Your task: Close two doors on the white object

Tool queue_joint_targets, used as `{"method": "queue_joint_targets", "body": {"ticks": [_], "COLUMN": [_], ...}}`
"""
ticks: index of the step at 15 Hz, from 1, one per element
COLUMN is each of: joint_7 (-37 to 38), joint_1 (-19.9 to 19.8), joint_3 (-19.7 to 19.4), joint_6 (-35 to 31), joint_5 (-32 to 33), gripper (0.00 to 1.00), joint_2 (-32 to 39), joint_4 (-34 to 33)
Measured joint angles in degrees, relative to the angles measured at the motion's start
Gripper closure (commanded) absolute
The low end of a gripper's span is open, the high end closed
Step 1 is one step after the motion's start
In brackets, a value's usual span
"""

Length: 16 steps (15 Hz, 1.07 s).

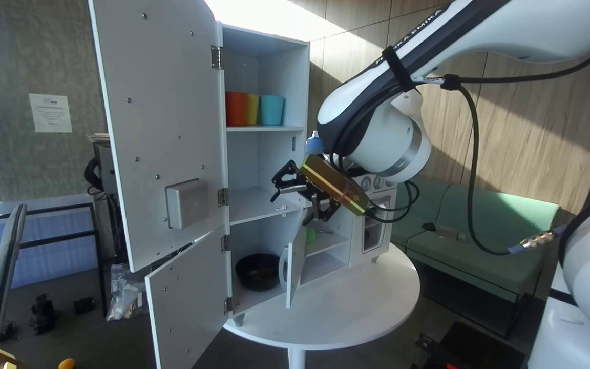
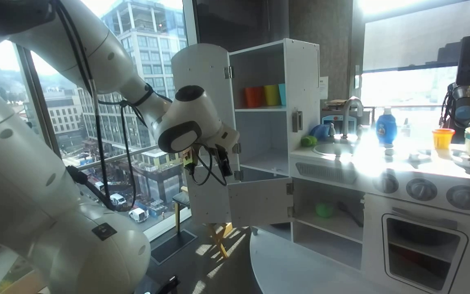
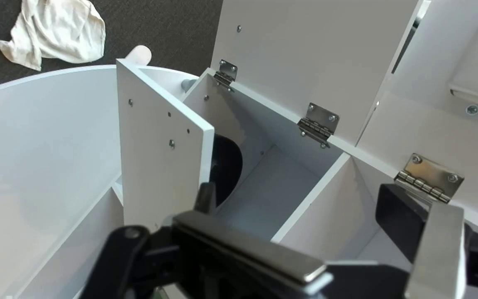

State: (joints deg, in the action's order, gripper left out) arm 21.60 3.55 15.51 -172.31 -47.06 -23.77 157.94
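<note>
The white cabinet [image 1: 305,92] [image 2: 304,81] stands on a round table. One small white door [image 1: 296,261] [image 2: 261,202] [image 3: 156,145] stands open, sticking out from the low compartments. The other small white door [image 1: 187,302] [image 3: 318,62] is swung wide open below the tall door. My gripper [image 1: 291,210] is open and empty, in front of the tall section, near the middle shelf. In the wrist view my gripper [image 3: 303,207] has its fingers spread wide. One finger overlaps the near small door's edge; I cannot tell whether they touch.
The tall door [image 1: 167,128] with its latch plate is wide open. A black bowl [image 1: 257,271] sits in the low compartment. Cups [image 1: 272,110] stand on an upper shelf. A blue bottle [image 2: 386,127] and a faucet [image 2: 352,114] are on the countertop. The table [image 1: 366,312] is below.
</note>
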Motion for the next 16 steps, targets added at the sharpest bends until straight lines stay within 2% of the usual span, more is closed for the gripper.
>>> {"method": "queue_joint_targets", "body": {"ticks": [3, 5, 9, 10, 13, 16], "joint_7": [3.2, 4.2, 4.4, 4.4, 4.7, 4.8], "joint_1": [-2.5, -4.4, -9.5, -9.4, -5.7, 3.6], "joint_3": [0.8, 0.5, 1.0, -0.3, -6.1, -17.9], "joint_6": [-7.7, -12.2, -17.3, -18.3, -18.2, -12.4], "joint_5": [2.2, 3.9, 6.7, 7.5, 8.8, 10.6], "gripper": [0.0, 0.0, 0.0, 0.0, 0.0, 0.0], "joint_2": [3.8, 10.5, 24.8, 28.4, 34.7, 37.2], "joint_4": [-1.8, -5.7, -14.0, -16.1, -22.7, -28.0]}}
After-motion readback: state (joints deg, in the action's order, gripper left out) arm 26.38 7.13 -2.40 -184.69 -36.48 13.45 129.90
